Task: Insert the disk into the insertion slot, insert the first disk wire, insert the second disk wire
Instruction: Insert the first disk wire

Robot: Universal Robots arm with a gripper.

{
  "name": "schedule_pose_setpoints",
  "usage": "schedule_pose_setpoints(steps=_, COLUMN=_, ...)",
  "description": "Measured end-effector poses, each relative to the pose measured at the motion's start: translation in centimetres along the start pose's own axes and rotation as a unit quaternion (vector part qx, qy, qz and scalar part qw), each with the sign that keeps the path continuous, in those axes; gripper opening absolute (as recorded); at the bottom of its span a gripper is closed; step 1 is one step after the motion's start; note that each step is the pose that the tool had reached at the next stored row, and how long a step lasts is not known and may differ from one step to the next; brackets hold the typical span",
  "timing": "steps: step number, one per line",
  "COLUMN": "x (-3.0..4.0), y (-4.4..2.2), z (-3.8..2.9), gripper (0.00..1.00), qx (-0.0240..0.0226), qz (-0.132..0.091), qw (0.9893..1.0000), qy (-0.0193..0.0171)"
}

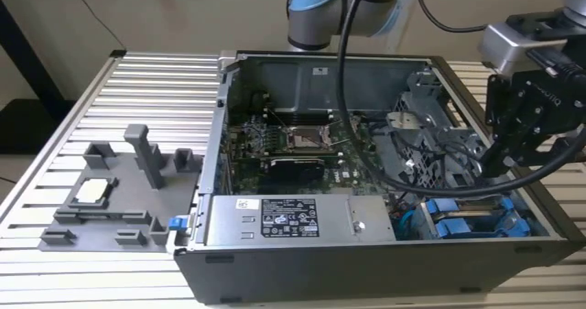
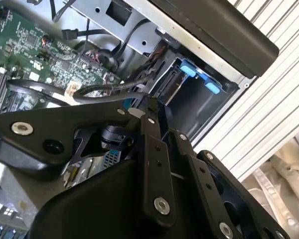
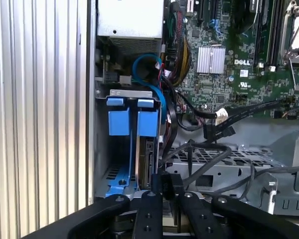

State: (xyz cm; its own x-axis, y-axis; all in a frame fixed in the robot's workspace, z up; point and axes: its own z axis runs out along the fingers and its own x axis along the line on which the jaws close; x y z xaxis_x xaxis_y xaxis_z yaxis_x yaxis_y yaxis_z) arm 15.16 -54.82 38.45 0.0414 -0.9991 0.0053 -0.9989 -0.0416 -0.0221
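Ribbed metal table (image 1: pixel 147 75) carries an open computer case (image 1: pixel 366 271), where the disk (image 3: pixel 147 123), framed by its blue carrier, stands on edge in the corner drive bay with its long axis running down into the case. Just above it hangs the gripper (image 3: pixel 168 186), pinched together on what appears to be a black wire plug (image 3: pixel 172 178), near the disk's exposed end. Reaching in from the exterior view's right, the arm angles its wrist down over the case wall.
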Motion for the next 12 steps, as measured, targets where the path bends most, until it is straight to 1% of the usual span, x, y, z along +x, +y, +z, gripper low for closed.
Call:
schedule_pose_setpoints(steps=4, x=0.06, y=-1.13, z=0.08, gripper=0.19, qx=-0.0269, qz=0.000, qw=0.9996, qy=-0.0012)
schedule_pose_setpoints(steps=5, x=0.07, y=-1.31, z=0.08, gripper=0.19, qx=-0.0302, qz=0.000, qw=0.9995, qy=-0.0012)
schedule_pose_setpoints(steps=9, x=0.07, y=-1.32, z=0.08, gripper=0.19, qx=-0.0304, qz=0.000, qw=0.9995, qy=-0.0013)
schedule_pose_setpoints(steps=10, x=0.08, y=-1.33, z=0.10, gripper=0.19, qx=-0.0303, qz=0.000, qw=0.9995, qy=-0.0036)
schedule_pose_setpoints(steps=12, x=0.10, y=-1.33, z=0.15, gripper=0.19, qx=-0.0296, qz=0.001, qw=0.9994, qy=-0.0192)
